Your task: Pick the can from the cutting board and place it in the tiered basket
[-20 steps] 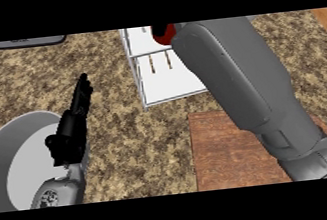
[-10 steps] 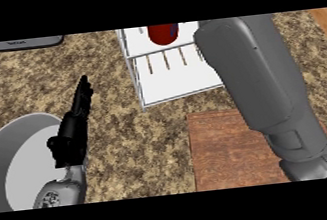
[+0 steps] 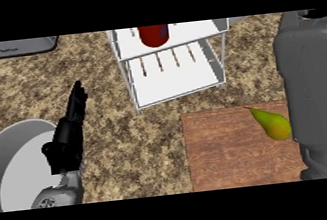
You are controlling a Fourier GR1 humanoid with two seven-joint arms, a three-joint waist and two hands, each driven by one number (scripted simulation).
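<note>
The can (image 3: pixel 154 35) lies in the upper tier of the tiered basket (image 3: pixel 181 87), at the top centre of the frame, partly cut by the upper edge. The cutting board (image 3: pixel 234 150), lower right of centre, carries only a pear (image 3: pixel 272 124). I judge the placement made and the step in hand to be clearing my right arm from the basket.

My right forearm fills the right side of the frame. Only a dark sliver of my right hand (image 3: pixel 324 11) shows at the upper right corner; whether its fingers are straight or curled I cannot tell.

Procedure for a clean withdrawal:
1. Confirm release before moving, since the hand itself is out of sight.
2. Draw the arm toward the right and lower edge, away from the basket's right post.
3. Keep the forearm above the pear, which lies just beside it on the board.
4. Avoid any sweep to the left that could jar the wire frame and roll the can.

My left hand (image 3: pixel 70 132), fingers straight and relaxed, rests at the left of the frame, beside a grey bowl (image 3: pixel 9 163). Leave it there.
</note>
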